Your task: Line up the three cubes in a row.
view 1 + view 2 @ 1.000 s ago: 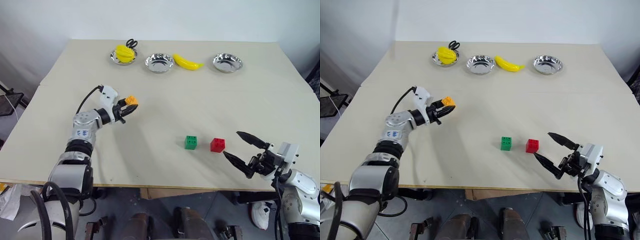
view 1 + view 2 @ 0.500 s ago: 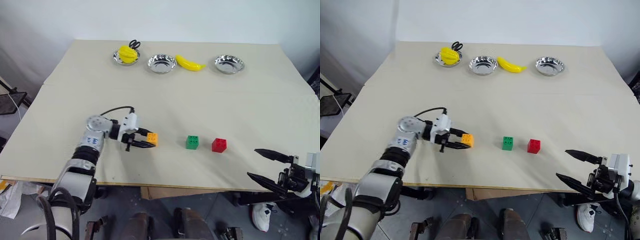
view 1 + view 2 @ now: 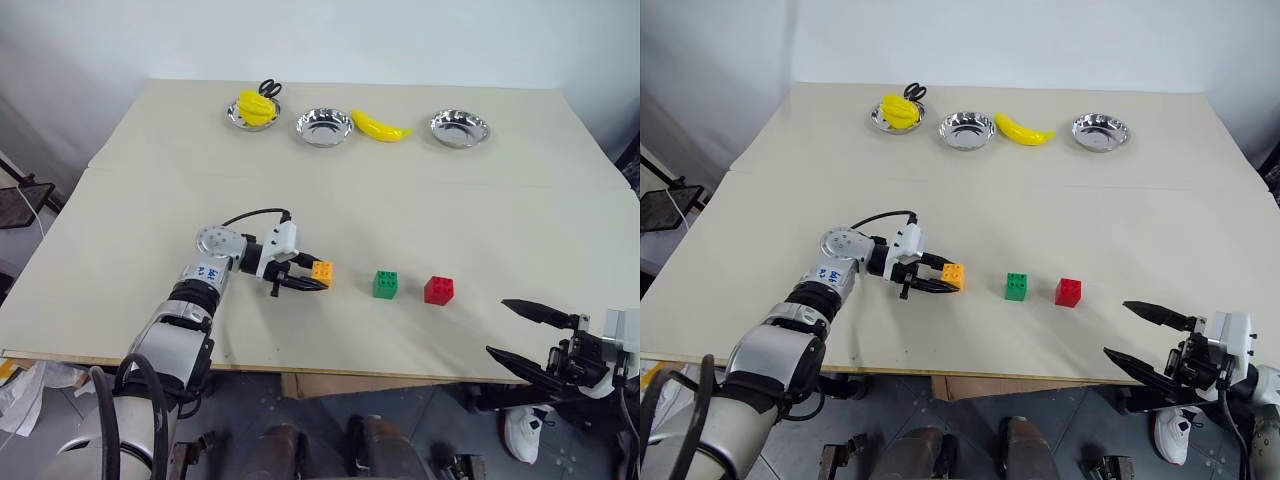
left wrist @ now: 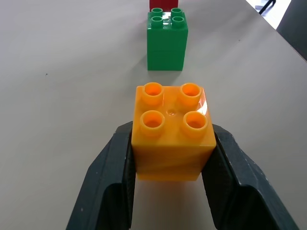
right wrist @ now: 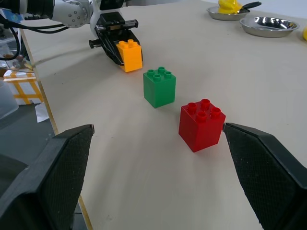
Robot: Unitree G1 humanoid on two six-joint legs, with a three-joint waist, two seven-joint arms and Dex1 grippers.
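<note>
Left eye view: on the beige table [image 3: 480, 200] the left gripper [image 3: 316, 277] holds the small orange plastic studded cube [image 3: 322, 271] between its closed black fingers, just left of the green studded cube [image 3: 384, 284] and the red studded cube [image 3: 438, 290]. The right gripper [image 3: 523, 333] stands wide open over the table's near right part, holding nothing.

Left wrist view: both fingers [image 4: 111, 184] press the orange cube's sides; the green cube is ahead.

Right wrist view: the three cubes stand almost in one line, apart from each other.
</note>
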